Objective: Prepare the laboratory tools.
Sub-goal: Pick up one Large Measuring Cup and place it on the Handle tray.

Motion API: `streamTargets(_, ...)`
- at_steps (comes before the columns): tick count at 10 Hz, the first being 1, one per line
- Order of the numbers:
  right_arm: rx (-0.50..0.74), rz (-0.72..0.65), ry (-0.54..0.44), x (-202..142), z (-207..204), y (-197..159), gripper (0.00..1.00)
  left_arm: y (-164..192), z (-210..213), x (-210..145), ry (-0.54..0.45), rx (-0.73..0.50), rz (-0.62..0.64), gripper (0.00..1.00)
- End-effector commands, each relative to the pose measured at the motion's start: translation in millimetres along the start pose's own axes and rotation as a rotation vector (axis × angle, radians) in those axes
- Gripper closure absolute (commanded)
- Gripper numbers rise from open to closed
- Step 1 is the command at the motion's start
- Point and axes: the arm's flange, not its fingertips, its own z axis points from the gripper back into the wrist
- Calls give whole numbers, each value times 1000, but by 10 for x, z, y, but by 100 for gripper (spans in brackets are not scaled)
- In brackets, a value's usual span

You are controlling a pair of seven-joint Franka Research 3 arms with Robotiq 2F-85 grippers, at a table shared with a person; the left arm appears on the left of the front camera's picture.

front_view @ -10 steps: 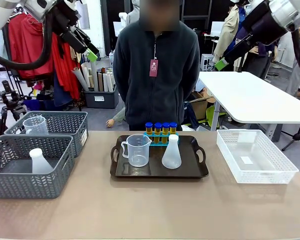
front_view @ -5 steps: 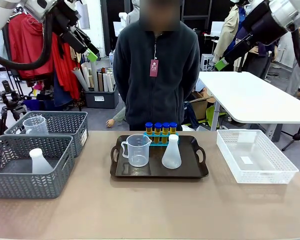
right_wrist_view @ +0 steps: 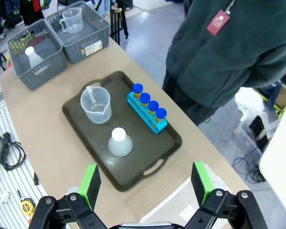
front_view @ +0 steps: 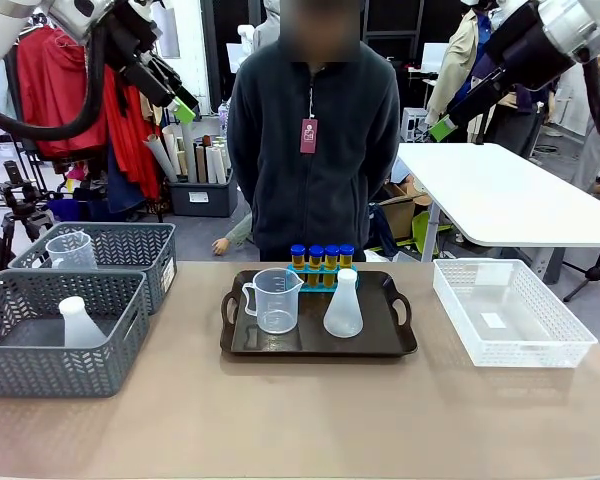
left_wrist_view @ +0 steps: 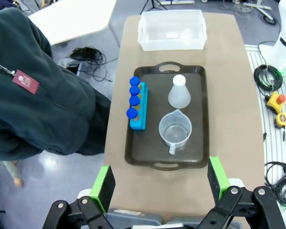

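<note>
Beige tabletop [front_view: 300, 410] runs between the robot and a person in a dark fleece [front_view: 313, 140] who stands at the far edge, hands out of sight. At its middle sits a dark brown handled tray [front_view: 310, 343]. On that tray are a clear handled measuring beaker with a spout [front_view: 275, 299], a translucent white conical flask [front_view: 343, 304] just beside it, and behind both, 4 small amber-yellow tubes with blue caps [front_view: 321, 258] upright in a bright blue rack [left_wrist_view: 138, 112].

To the robot's left are 2 grey slatted baskets: the nearer one [front_view: 60, 350] holds a second white flask [front_view: 79, 323], the farther one [front_view: 115, 248] a second clear beaker [front_view: 71, 249]. To the right is a clear plastic bin [front_view: 510, 312] with nothing in it but a small label.

Both arms are raised high above the table. The left gripper [left_wrist_view: 159, 180] has its green-padded fingers spread wide and holds nothing; the right gripper [right_wrist_view: 145, 180] is likewise spread and unladen.

Judging from this layout, 1 set of tools already stands gathered on the tray, while the spare flask and beaker remain in the baskets and the bin is unused. Whether the tray set counts as finished or is about to be sorted cannot be told; no grasp is under way.
</note>
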Motion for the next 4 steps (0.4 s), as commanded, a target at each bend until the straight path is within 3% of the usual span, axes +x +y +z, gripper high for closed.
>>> streamTargets(1, 1, -1, -3, 2, 15, -7, 0, -8, 23, 6, -4, 3, 6, 0)
streamTargets(4, 1, -1, -3, 2, 15, -7, 0, -8, 23, 6, -4, 3, 6, 0)
